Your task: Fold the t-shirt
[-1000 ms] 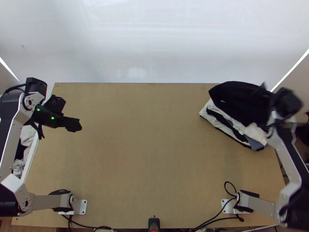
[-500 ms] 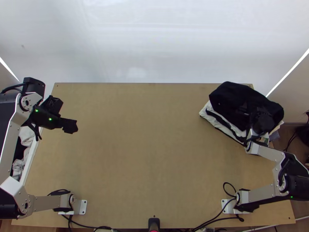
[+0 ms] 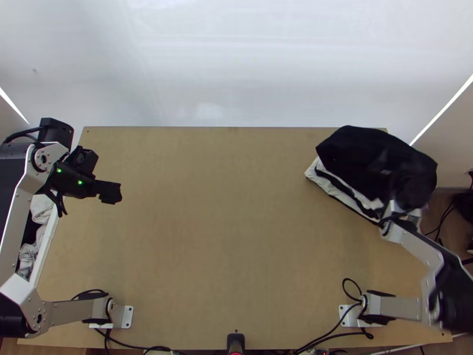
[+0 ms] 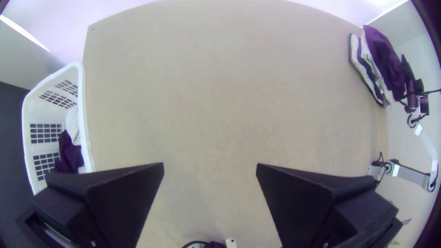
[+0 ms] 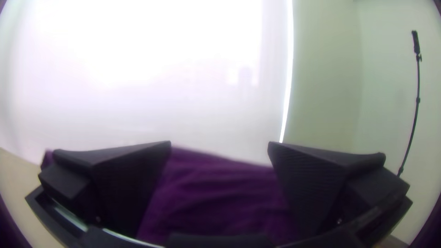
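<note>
A black garment point(image 3: 360, 154), looking purple in the right wrist view point(image 5: 216, 193), lies folded on top of a pile at the table's far right corner. Over the near right part of that garment is my right gripper point(image 3: 393, 174); in its wrist view the right gripper point(image 5: 219, 151) is open, its fingers wide apart with the dark cloth below and between them. My left gripper point(image 3: 111, 192) hangs over the table's left side, away from the pile. Seen from its own wrist, the left gripper point(image 4: 210, 170) stands open above bare wood.
Under the black garment are stacked white and dark folded clothes point(image 3: 340, 192). A white basket point(image 4: 81, 110) with white and dark cloth stands at the table's left edge. The wooden table point(image 3: 224, 225) spreads between the arms. Cables lie near both bases.
My right gripper has come in from the right edge onto the near right part of the pile, and the black garment's right part now lies spread farther right. The left arm has barely shifted.
</note>
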